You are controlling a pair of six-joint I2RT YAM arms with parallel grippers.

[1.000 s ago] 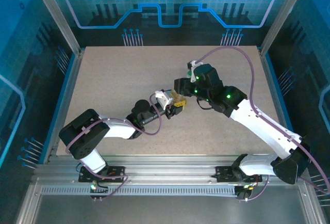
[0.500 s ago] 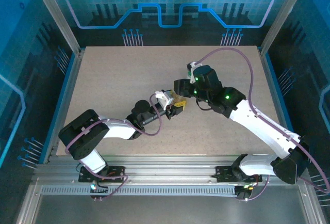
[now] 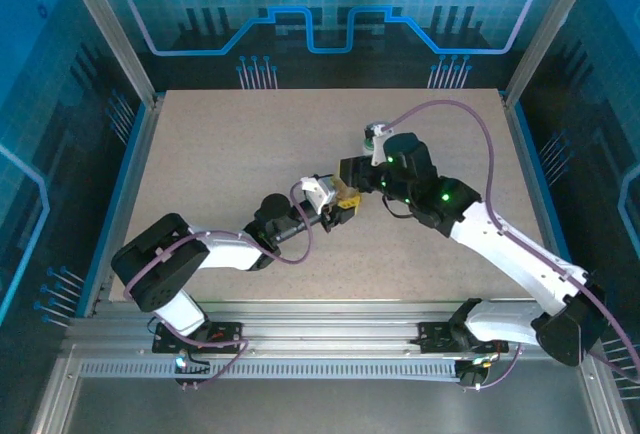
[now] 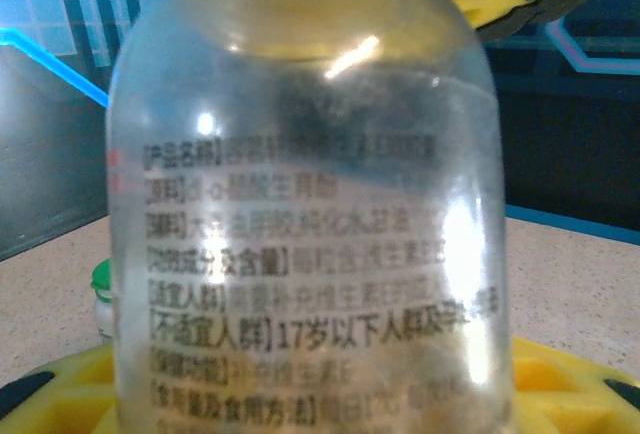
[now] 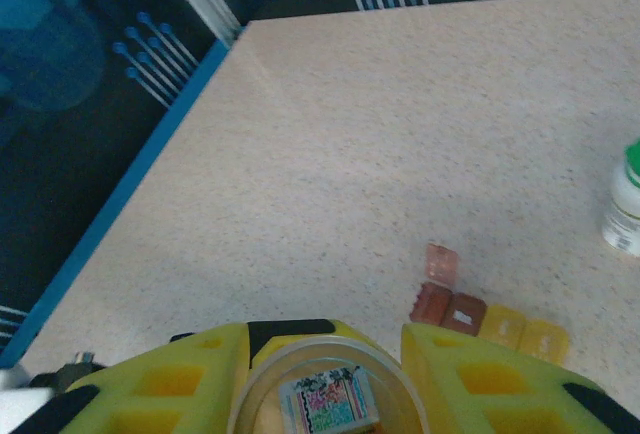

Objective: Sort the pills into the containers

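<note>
Looking at the middle of the table (image 3: 220, 154): the left gripper (image 3: 343, 210) is clamped on a clear bottle (image 4: 300, 214) with printed text down its side, so that one's definitely got something pinched. The right gripper (image 5: 325, 344) comes in from above, with one yellow finger on each side of the bottle's round mouth. They're right up against the rim, but honestly I can't tell if they're squeezing it or just sitting close.

The containers aren't in either gripper. In the right wrist view they lie flat on the surface just off to the right of that gripper, near it but not touching. The red-brown container (image 5: 447, 308) is closer to the fingers. The yellow container (image 5: 522, 332) sits right against its far side in a little row. A white bottle with a green cap (image 5: 628, 204) stands beyond them.
</note>
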